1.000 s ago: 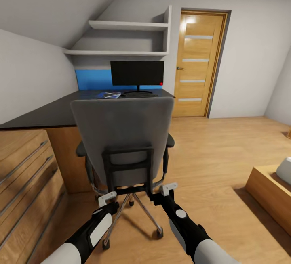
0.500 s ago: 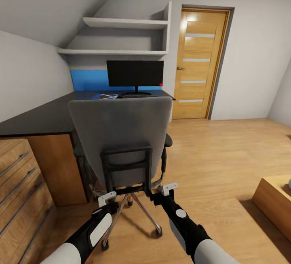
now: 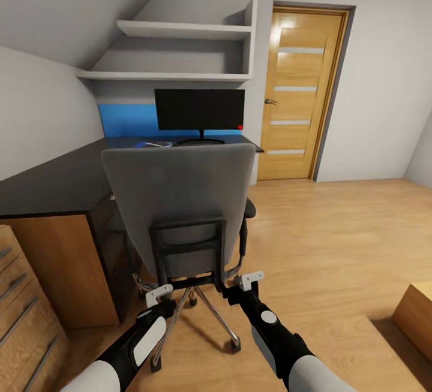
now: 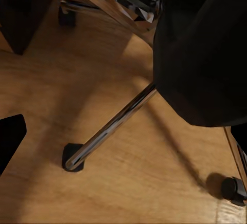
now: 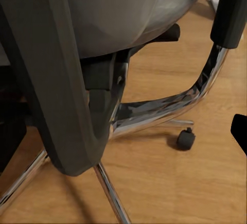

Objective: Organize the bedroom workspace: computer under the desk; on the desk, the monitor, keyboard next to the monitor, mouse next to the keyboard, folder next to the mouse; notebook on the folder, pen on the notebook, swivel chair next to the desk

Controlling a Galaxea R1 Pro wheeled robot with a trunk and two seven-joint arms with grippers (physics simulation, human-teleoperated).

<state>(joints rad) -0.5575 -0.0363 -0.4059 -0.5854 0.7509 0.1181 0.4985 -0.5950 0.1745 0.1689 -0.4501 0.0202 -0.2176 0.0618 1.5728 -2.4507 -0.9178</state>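
Note:
The swivel chair (image 3: 180,200) stands with its grey back to me, right in front of the black-topped desk (image 3: 54,179). On the desk stands the monitor (image 3: 200,109). A blue sliver of the folder (image 3: 153,144) lies left of the monitor's stand. My left gripper (image 3: 159,295) and right gripper (image 3: 250,280) are both open, low at the chair's black back frame. In the right wrist view the frame (image 5: 62,95) runs between the fingers (image 5: 240,131). The left wrist view shows a chrome leg (image 4: 110,129) and a castor (image 4: 234,188). Keyboard, mouse, notebook, pen and computer are hidden.
A wooden door (image 3: 300,92) is shut at the back right, and white shelves (image 3: 180,31) hang above the desk. A light-wood drawer cabinet (image 3: 24,320) stands at the near left. A low wooden box (image 3: 417,311) is at the right, with open floor (image 3: 336,230) before it.
The whole view has shifted: the drawer cabinet and wooden box slide toward the edges and the desk comes nearer. The chair keeps its place before my grippers.

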